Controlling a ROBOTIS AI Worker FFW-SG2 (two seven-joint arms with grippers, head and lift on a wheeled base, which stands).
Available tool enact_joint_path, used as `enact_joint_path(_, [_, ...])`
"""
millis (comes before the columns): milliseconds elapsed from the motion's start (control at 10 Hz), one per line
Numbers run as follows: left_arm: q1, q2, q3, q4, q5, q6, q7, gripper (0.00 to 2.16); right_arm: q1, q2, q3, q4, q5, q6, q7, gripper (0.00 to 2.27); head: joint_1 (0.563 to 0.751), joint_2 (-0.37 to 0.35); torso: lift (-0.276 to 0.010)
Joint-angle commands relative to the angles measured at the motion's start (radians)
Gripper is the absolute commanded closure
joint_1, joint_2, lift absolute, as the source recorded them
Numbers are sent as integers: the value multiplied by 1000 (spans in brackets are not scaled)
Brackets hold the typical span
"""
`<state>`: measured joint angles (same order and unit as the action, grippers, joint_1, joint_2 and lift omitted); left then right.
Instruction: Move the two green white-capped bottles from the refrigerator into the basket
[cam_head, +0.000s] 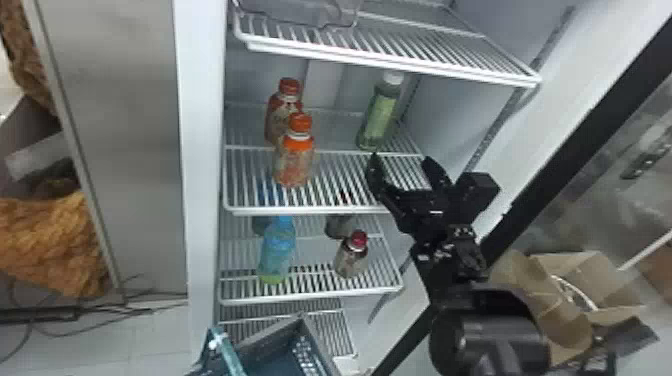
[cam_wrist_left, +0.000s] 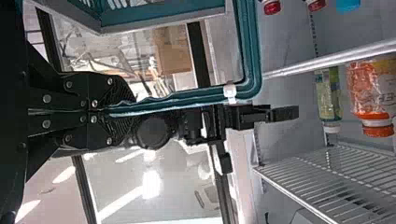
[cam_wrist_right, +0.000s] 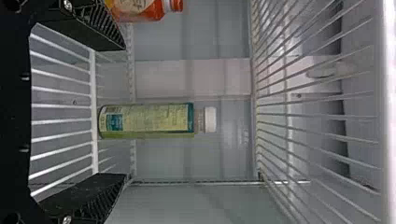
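Note:
My right gripper (cam_head: 401, 159) stands open at the front of the shelf holding a green white-capped bottle (cam_head: 378, 114), which is upright farther back. In the right wrist view, my right gripper (cam_wrist_right: 125, 112) has its fingers spread on either side of the line to the green bottle (cam_wrist_right: 149, 120), with nothing between them. The blue-grey basket (cam_head: 312, 345) is low before the refrigerator, its teal handle (cam_head: 227, 350) raised. In the left wrist view, my left gripper (cam_wrist_left: 114, 111) is shut on the basket's handle (cam_wrist_left: 187, 97). I cannot see the basket's floor.
Two orange-capped bottles (cam_head: 294, 157) stand left on the green bottle's shelf (cam_head: 340, 175). One shelf down are a blue bottle (cam_head: 277, 250) and a red-capped bottle (cam_head: 351, 255). A wire shelf (cam_head: 390, 47) hangs above. The open door and a cardboard box (cam_head: 575, 280) are at the right.

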<state>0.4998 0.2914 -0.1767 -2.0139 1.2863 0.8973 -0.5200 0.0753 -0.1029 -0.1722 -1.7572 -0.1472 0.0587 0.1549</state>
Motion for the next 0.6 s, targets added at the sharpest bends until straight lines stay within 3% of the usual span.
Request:
enact_joint_path(0, [-4, 2, -3, 0, 2, 1, 0, 1204, -53, -1, 3, 70, 6, 0, 2, 59, 695, -350, -4])
enact_joint_path(500, [-7, 2, -3, 0, 6, 1, 2, 1202, -193, -8, 11, 225, 26, 0, 5, 51, 695, -350, -4])
